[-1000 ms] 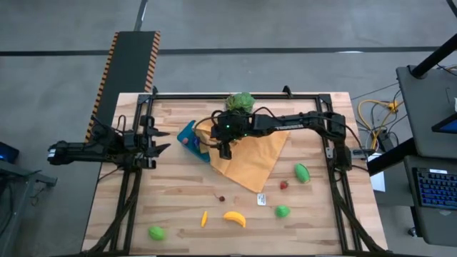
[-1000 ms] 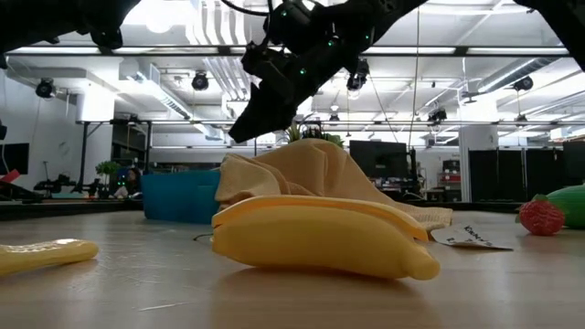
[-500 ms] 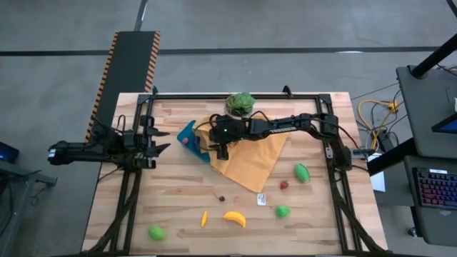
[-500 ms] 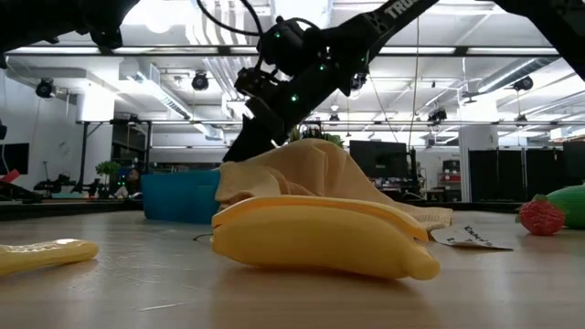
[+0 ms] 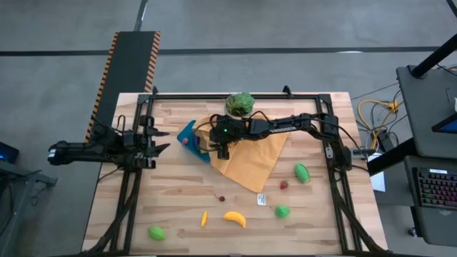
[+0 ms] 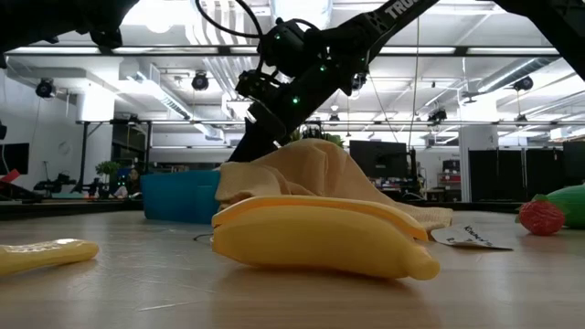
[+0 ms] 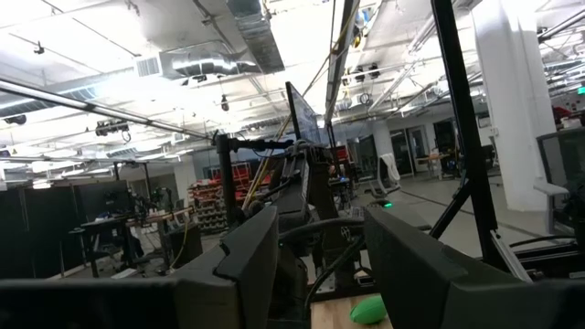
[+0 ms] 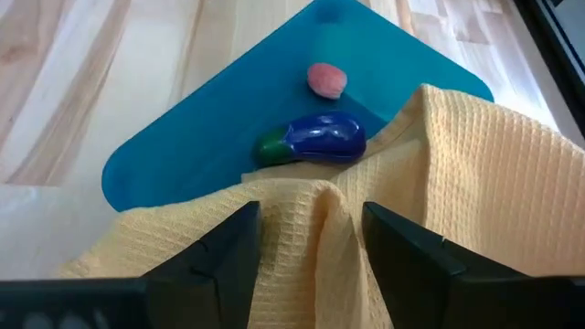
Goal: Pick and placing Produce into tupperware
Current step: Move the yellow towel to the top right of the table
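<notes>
The blue-teal tupperware (image 8: pixel 201 137) lies by the table's far middle, with the orange-yellow cloth (image 8: pixel 457 183) draped over its right part. Inside it lie a purple piece (image 8: pixel 320 135) and a small pink one (image 8: pixel 326 79). My right gripper (image 8: pixel 311 219) is open and slants down over a raised fold of the cloth (image 8: pixel 315 206) beside the tupperware. More produce lies on the table nearer the front: a banana (image 5: pixel 234 218), green pieces (image 5: pixel 302 172) (image 5: pixel 283 211) (image 5: pixel 156 232), a red one (image 5: pixel 283 185). My left gripper (image 5: pixel 163 140) waits open at the left. My right gripper comes at the cloth's raised fold slanting down from the table's right. Its fingers (image 8: pixel 228 265) stand on either side of the ridge. I cannot tell whether they touch the cloth.
A leafy plant (image 5: pixel 241 103) stands at the far edge, just behind the right arm. A white tag (image 5: pixel 261 199), a tiny brown piece (image 5: pixel 221 198) and a small orange-yellow piece (image 5: pixel 204 218) lie on the bare wood toward the front.
My right gripper has sunk toward the cloth's raised fold beside the tupperware and tipped a little further down. The cloth and the produce lie as before.
</notes>
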Controlling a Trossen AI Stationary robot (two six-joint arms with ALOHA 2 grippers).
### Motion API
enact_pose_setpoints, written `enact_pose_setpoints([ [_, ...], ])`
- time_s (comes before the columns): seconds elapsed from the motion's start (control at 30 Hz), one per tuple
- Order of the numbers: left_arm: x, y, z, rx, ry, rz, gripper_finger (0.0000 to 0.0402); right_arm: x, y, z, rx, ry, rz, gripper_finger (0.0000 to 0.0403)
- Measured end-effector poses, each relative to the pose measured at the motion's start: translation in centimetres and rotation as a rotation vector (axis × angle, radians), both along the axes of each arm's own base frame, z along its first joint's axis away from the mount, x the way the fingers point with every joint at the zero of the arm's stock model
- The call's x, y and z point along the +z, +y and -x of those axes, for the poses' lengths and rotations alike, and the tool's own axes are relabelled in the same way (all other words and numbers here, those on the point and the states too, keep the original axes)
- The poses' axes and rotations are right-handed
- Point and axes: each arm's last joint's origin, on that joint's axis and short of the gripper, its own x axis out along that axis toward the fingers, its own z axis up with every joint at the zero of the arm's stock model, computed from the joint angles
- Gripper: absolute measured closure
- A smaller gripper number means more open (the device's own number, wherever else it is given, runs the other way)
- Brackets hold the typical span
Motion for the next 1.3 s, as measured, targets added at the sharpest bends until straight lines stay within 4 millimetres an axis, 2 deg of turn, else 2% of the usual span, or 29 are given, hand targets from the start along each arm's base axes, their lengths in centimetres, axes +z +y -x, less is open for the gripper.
enact_pose_setpoints([
  [0.17, 0.0, 0.0, 0.0, 0.001, -0.001, 0.000, 0.0250, 0.0, -0.1, 0.0, -0.040, 0.006, 0.036, 0.0266],
  [0.5, 0.0, 0.0, 0.0, 0.000, 0.000, 0.000, 0.0250, -0.1, -0.1, 0.1, -0.034, 0.012, 0.042, 0.0383],
  [0.83, 0.0, 0.0, 0.0, 0.000, 0.000, 0.000, 0.0250, 0.3, 0.1, 0.1, -0.039, 0.002, 0.029, 0.0394],
  [1.03, 0.0, 0.0, 0.0, 0.000, -0.002, 0.000, 0.0250, 3.9, 0.8, 0.1, -0.026, -0.090, 0.038, 0.0394],
  [1.3, 0.1, 0.0, 0.1, 0.000, -0.010, 0.000, 0.0250, 10.1, 1.5, 1.9, -0.001, -0.216, 0.072, 0.0394],
])
